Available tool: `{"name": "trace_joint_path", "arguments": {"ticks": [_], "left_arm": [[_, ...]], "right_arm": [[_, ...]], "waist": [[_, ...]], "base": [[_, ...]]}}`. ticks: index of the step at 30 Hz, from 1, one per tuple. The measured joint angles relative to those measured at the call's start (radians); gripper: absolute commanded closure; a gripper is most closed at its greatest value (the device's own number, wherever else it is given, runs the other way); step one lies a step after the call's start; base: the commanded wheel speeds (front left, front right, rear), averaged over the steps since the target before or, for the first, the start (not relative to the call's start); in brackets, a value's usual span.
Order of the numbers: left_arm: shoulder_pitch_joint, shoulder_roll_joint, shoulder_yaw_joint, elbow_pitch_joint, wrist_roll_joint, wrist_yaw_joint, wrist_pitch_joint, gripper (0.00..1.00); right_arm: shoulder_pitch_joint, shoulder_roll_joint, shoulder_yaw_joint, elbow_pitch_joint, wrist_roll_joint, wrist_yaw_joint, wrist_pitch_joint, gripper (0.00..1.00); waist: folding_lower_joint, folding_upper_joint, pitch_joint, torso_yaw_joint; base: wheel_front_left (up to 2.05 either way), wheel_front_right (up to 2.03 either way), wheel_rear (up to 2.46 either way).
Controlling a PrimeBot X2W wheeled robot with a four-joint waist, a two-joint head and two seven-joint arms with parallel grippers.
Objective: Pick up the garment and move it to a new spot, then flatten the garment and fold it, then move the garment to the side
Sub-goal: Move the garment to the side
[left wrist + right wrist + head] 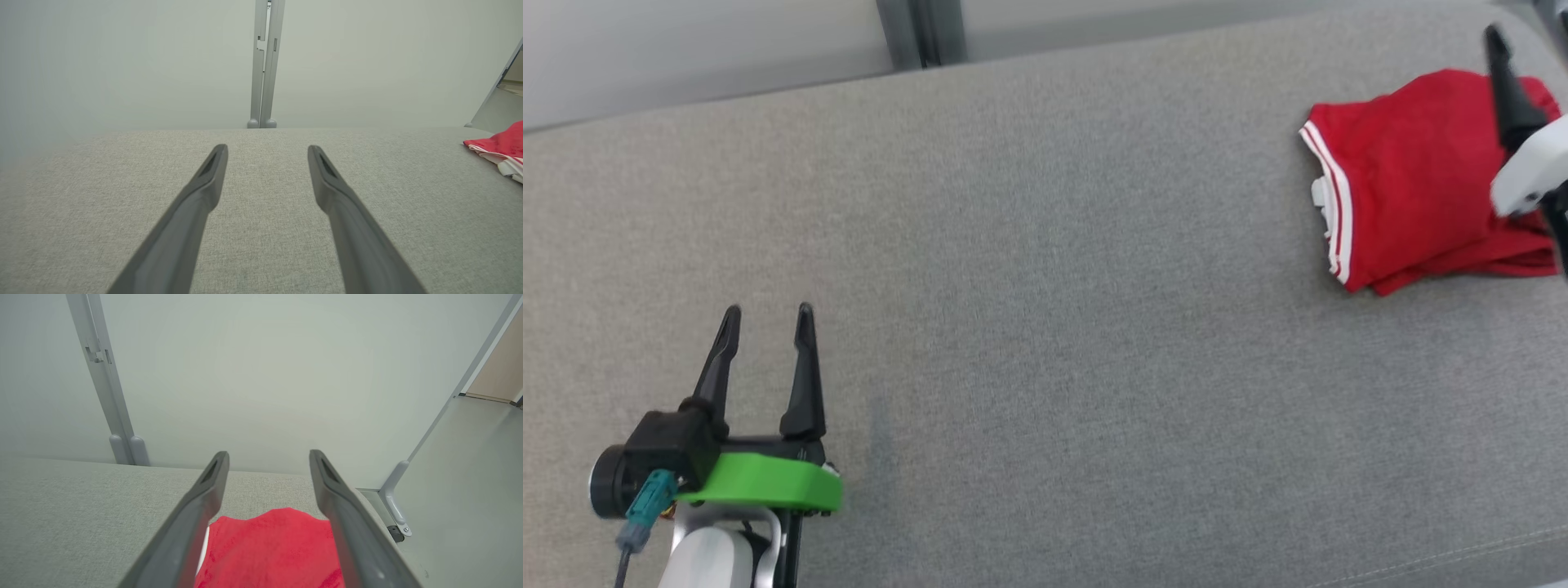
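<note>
The garment is red with white-striped trim. It lies folded into a compact bundle at the far right of the grey fabric surface. My right gripper hangs well above it, open, with nothing between its fingers; the red cloth shows below them. One dark finger and the pale wrist overlap the garment's right part in the head view. My left gripper stands open and empty over bare fabric at the lower left, far from the garment. The left wrist view shows its fingers spread and the garment at the right edge.
The grey surface ends just beyond the garment on the right, where the floor and a small caster show. Pale wall panels with a grey metal post run along the back edge.
</note>
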Motion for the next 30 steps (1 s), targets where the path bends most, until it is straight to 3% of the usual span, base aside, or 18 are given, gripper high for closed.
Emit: {"name": "trace_joint_path", "arguments": {"ticks": [7,12,22,30], "left_arm": [[0.085,-0.003,0.04,-0.03,-0.058,0.006,0.001,0.0],[0.111,0.018,0.049,-0.026,-0.038,0.024,0.003,0.0],[0.141,-0.017,0.058,0.022,-0.016,0.013,-0.003,0.0],[0.159,-0.053,0.096,0.056,0.022,-0.011,-0.003,0.0]], "right_arm": [[0.193,0.052,-0.021,-0.153,-0.006,0.0,-0.022,0.0],[0.333,0.102,-0.041,-0.226,-0.043,0.0,-0.027,0.0],[0.615,0.255,-0.271,-0.363,-0.163,0.0,-0.03,0.0],[0.725,0.342,-0.344,-0.477,-0.243,0.0,-0.03,0.0]], "waist": [[-0.0001,0.0,-0.114,-0.004],[-0.0001,0.0,-0.171,-0.004],[-0.0001,0.0,-0.222,0.023],[-0.0001,0.0,-0.226,0.032]], "base": [[0.0,0.0,0.0],[0.0,0.0,0.0],[0.0,0.0,0.0],[0.0,0.0,0.0]]}}
